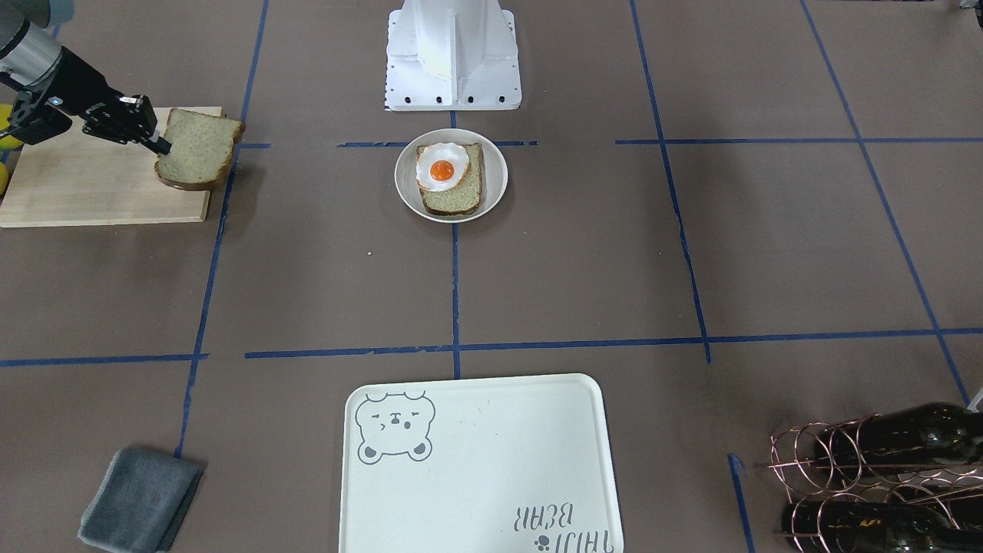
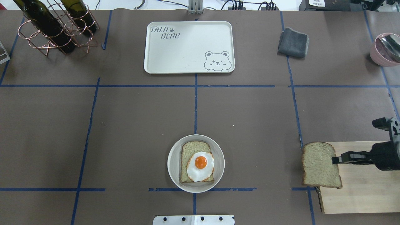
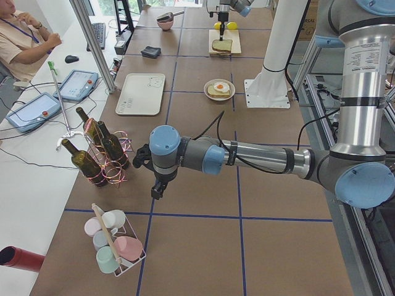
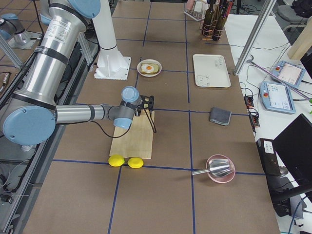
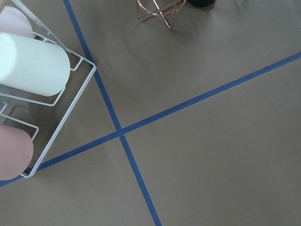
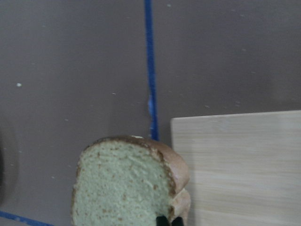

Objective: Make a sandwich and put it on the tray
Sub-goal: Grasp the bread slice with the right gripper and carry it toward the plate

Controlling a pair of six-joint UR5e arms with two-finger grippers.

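My right gripper (image 1: 159, 144) is shut on one edge of a speckled bread slice (image 1: 201, 147) and holds it tilted over the corner of the pale cutting board (image 1: 92, 184). The slice (image 2: 320, 165) overhangs the board's edge. In the right wrist view the bread (image 6: 122, 188) sits in front of my fingertips (image 6: 162, 220). A second slice (image 2: 192, 148) with the fried egg (image 2: 200, 165) on top lies on a round plate (image 2: 173, 162) mid-table. The cream bear tray (image 2: 187, 50) is at the far side. My left gripper (image 3: 157, 191) hovers far off near a cup rack; I cannot tell its state.
Wine bottles in a copper rack (image 2: 53, 28) stand far left. A grey cloth (image 2: 293, 42) and a pink bowl with a spoon (image 2: 386, 48) are far right. Two lemons (image 4: 126, 161) lie by the board. A wire cup rack (image 5: 33, 94) is beside the left wrist.
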